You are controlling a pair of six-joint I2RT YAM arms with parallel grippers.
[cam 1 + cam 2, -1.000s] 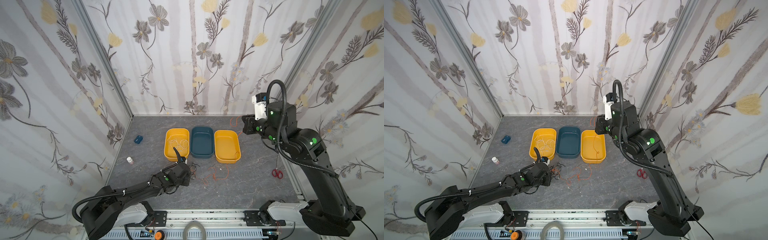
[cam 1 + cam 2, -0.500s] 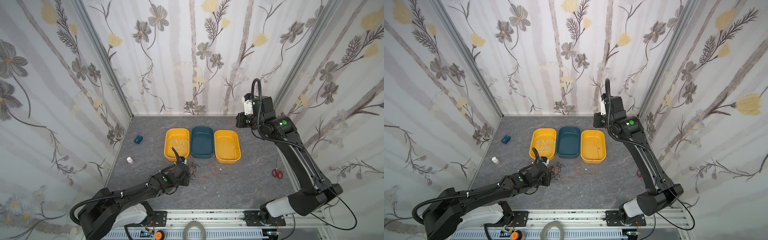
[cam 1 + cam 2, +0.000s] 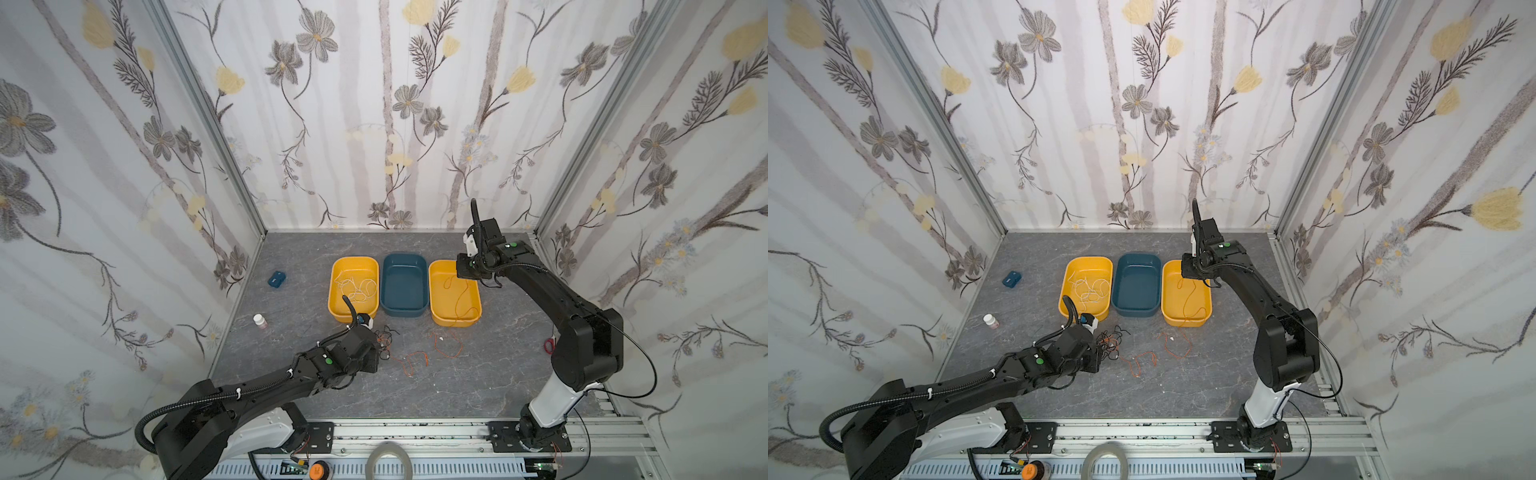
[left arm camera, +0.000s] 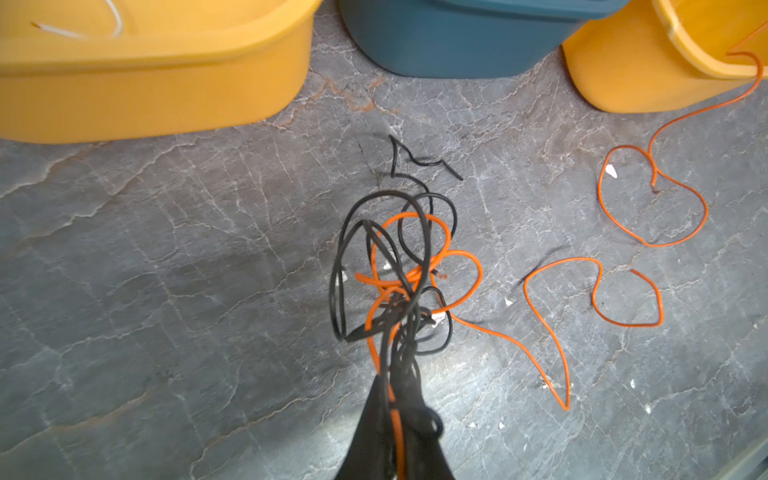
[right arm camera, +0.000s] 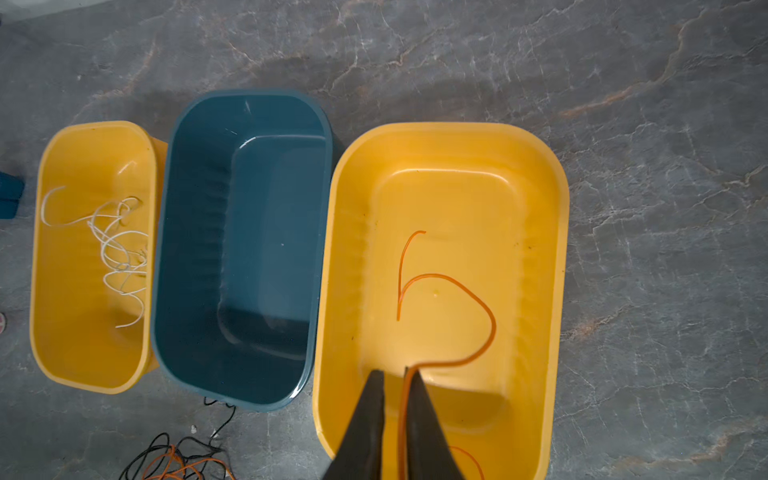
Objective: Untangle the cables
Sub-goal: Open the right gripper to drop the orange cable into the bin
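Right jaws stand slightly parted, the orange cable [image 5: 493,328] loose between them: widen, lift clear of the yellow bin [image 5: 457,199]; left jaws, shut, grip the black-and-orange tangle [image 4: 399,266].

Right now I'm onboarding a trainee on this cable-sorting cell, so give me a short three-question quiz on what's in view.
1. True or false: the blue bin holds a cable.
2. Which two colours make up the tangle that the left tool pinches?
3. The white cables lie in: A) the yellow bin nearest the left arm; B) the other yellow bin; C) the blue bin.
Key: 1 false; 2 black and orange; 3 A.
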